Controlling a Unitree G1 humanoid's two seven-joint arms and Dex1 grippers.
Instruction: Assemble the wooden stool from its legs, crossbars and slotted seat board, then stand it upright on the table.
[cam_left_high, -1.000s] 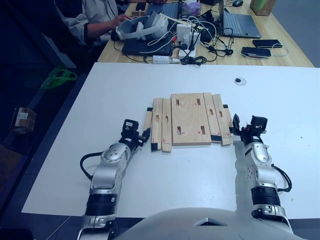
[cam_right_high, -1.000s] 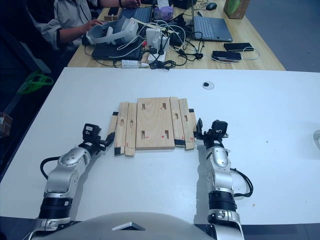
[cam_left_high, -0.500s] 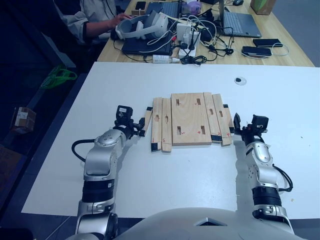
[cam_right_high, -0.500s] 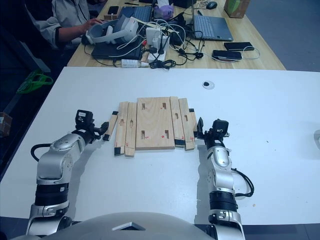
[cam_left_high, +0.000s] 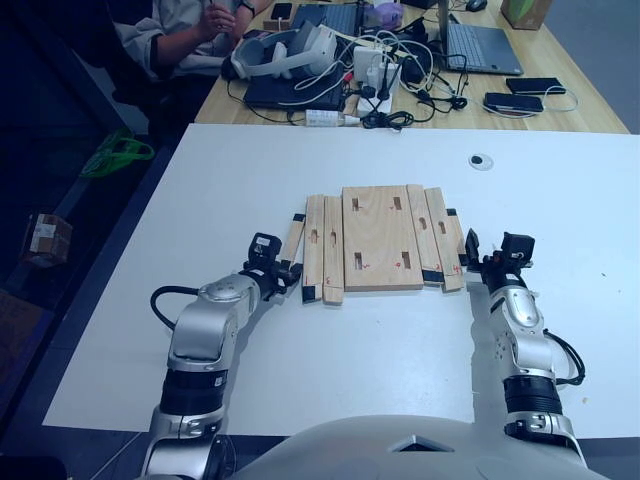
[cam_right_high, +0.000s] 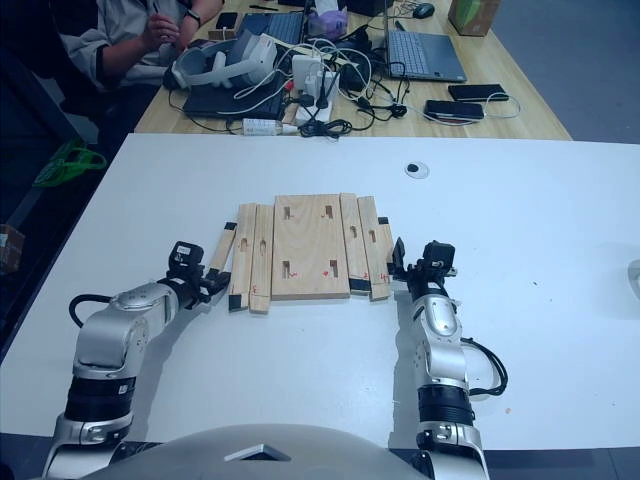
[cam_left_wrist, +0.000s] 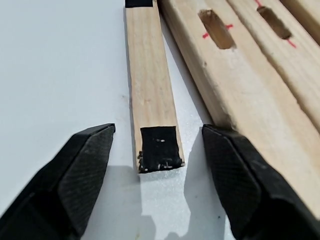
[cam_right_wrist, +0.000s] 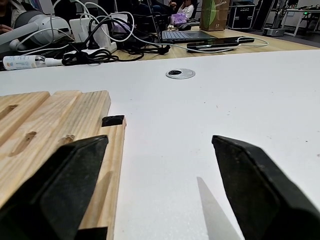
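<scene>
The seat board (cam_left_high: 381, 237) lies flat mid-table (cam_left_high: 230, 190), with two legs (cam_left_high: 323, 250) touching its left side and two more legs (cam_left_high: 431, 238) touching its right. My left gripper (cam_left_high: 284, 272) straddles the near end of the left crossbar (cam_left_high: 293, 240), which lies just left of the legs. My right gripper (cam_left_high: 478, 258) sits just right of the right crossbar (cam_left_high: 455, 238).

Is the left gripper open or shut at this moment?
Open. The left gripper has its fingers spread either side of the crossbar, at its black end.

Far back, wooden desk (cam_left_high: 590, 112) carrying white headset (cam_left_high: 288, 50), open laptop (cam_left_high: 478, 45), tangled cables (cam_left_high: 405, 75), two phones (cam_left_high: 535, 87). Nearer, small round grommet (cam_left_high: 481, 160); green bag (cam_left_high: 118, 155) on floor, left.
</scene>
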